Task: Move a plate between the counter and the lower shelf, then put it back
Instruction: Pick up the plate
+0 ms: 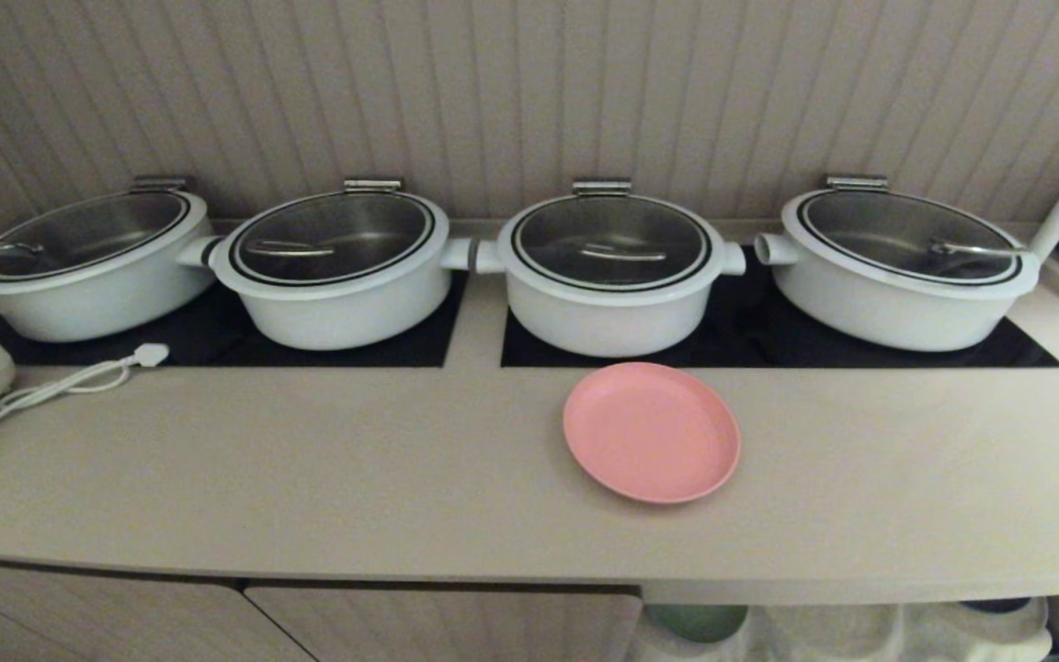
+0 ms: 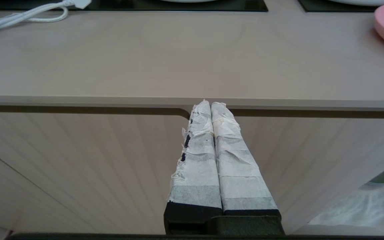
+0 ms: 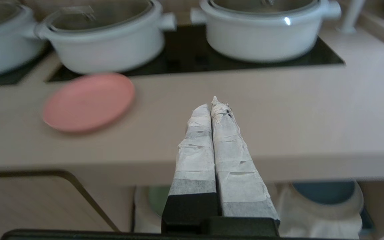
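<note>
Head view recorded the bench (image 1: pixel 401 478) from above: four white pots (image 1: pixel 609 271) with glass lids stood in a row on two black hob panels (image 1: pixel 906 354), and the pink plate (image 1: pixel 651 431) lay flat on the bare worktop just in front of the third pot from the left, apart from it. A white cable with plug (image 1: pixel 79 379) lay at the left end. Neither arm appeared in this view. Below the front edge, only a strip of the lower shelf (image 1: pixel 860 630) showed, with pale cloth and a green plate (image 1: pixel 697 621). Left wrist view alone showed the left pincer (image 2: pixel 211 104), its taped fingers pressed together and empty, level with the bench's front edge before a cabinet door (image 2: pixel 78 166); the plate's rim sat at the far corner of that picture. Right wrist view alone showed the right pincer (image 3: pixel 213 103), likewise closed on nothing, held over the front edge, well apart from the plate; beneath it the shelf niche showed the green plate and a dark blue plate (image 3: pixel 323 191) on cloth.
</note>
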